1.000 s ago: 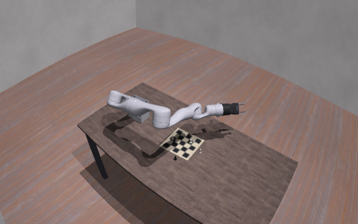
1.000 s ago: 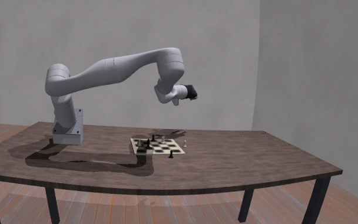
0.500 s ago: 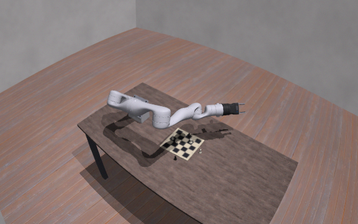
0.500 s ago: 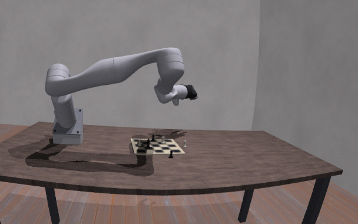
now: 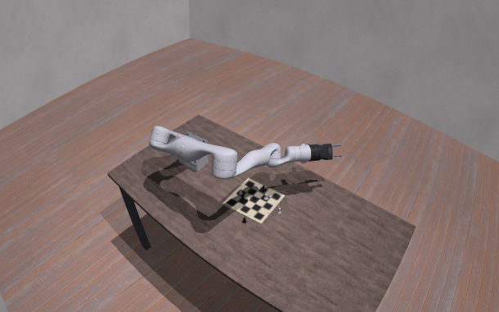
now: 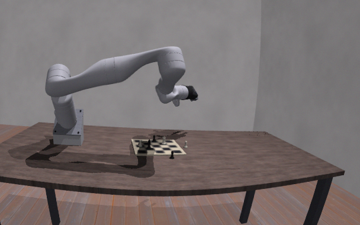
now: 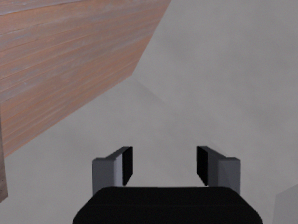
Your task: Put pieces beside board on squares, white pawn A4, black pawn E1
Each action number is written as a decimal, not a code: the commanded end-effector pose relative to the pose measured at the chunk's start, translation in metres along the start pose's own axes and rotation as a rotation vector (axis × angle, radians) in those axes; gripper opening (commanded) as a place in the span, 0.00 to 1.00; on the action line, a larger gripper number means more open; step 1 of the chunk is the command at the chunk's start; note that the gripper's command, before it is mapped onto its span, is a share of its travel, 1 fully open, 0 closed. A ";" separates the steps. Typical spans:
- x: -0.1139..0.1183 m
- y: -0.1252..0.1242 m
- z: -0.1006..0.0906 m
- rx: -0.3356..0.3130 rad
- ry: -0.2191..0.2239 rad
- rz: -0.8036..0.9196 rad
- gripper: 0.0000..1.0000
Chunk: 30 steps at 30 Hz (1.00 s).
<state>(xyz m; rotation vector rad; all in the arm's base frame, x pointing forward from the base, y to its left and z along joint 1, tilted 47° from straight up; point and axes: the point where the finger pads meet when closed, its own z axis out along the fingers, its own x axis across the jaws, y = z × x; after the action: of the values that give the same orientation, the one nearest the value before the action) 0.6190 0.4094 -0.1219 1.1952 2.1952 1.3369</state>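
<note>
the gripper (image 5: 338, 151) hung high above the table (image 6: 247, 166), held level at the end of the grey arm (image 6: 119, 69), with its fingers spread wide and nothing between them. in the wrist view the two fingers pointed out at the grey walls and a slice of the wooden floor (image 7: 60, 43), not at the table. seen from the top view, the gripper sat out past the far edge of the board (image 5: 254, 200), well apart from every piece.

the board lay flat on the table in front of the arm's base (image 6: 68, 133). the white pawn (image 6: 185, 144) stood upright on the table just beside the board's edge, off the squares. the black pawn (image 6: 172, 154) stood upright too, just off another edge of the board near a corner, also on the bare wood. the two pawns were apart from each other, each by a different side of the board.

on the board itself a few pieces stood, some dark (image 6: 148, 144) and some pale (image 6: 163, 140), grouped toward the side nearer the arm. they were too small to name, and the letters and digits on the board's edge could not be read, so the squares could not be told. the arm's shadow (image 6: 99, 163) fell across the table and touched the board's near corner.
</note>
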 end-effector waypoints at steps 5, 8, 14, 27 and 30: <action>0.002 0.002 -0.003 0.020 -0.002 -0.018 1.00; 0.001 0.000 -0.005 0.043 -0.007 -0.031 1.00; -0.001 -0.006 -0.014 0.105 -0.021 -0.066 1.00; -0.007 -0.021 -0.033 0.269 -0.058 -0.160 1.00; -0.009 -0.025 -0.040 0.323 -0.070 -0.191 1.00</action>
<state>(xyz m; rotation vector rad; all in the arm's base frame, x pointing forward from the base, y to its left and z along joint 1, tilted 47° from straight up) 0.5886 0.3603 -0.1363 1.1249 2.4516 0.8889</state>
